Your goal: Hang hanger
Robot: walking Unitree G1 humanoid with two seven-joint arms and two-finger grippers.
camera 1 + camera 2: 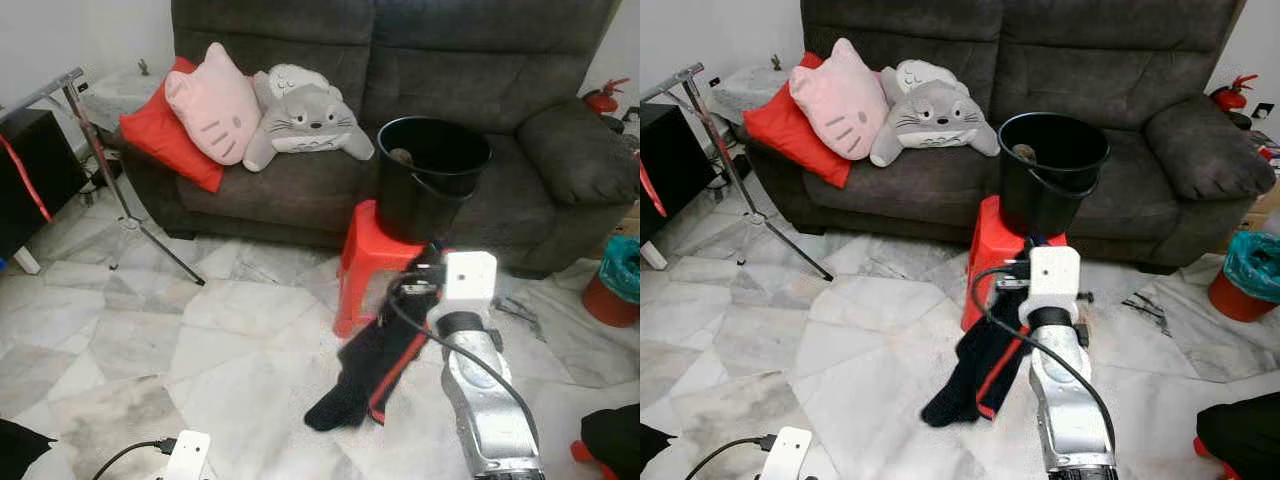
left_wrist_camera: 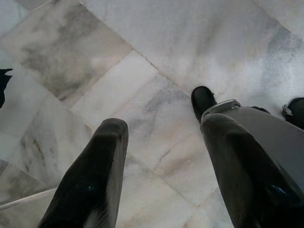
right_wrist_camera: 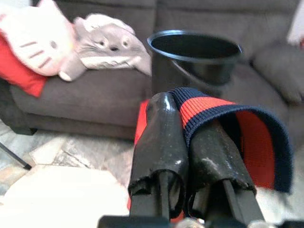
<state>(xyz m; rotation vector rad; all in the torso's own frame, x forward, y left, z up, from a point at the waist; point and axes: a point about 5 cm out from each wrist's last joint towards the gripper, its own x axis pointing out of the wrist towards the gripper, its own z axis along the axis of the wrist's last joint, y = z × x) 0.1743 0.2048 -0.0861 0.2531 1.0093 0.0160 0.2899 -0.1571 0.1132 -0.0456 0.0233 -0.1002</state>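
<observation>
The left gripper point(image 2: 161, 156) hangs over marble floor point(image 2: 156, 61), fingers spread wide, empty; the right gripper point(image 3: 190, 142) pinches the collar of a navy-and-red garment point(image 1: 372, 365), whose length hangs downward from the fingers to the floor; just beyond stands a red stool point(image 1: 368, 262) bearing a black bucket point(image 1: 432, 178), then the grey sofa point(image 1: 500, 70); the wrist view shows the grip.

Red stool point(image 1: 362, 262) mostly hidden behind the dark garment point(image 1: 372, 366) and right arm at frame centre; object inside the black bucket point(image 1: 430, 190) too small to identify. Teal bin point(image 1: 622, 270) cut by right edge, black cabinet point(image 1: 30, 170) by left edge. Right wrist view background is motion-blurred.
</observation>
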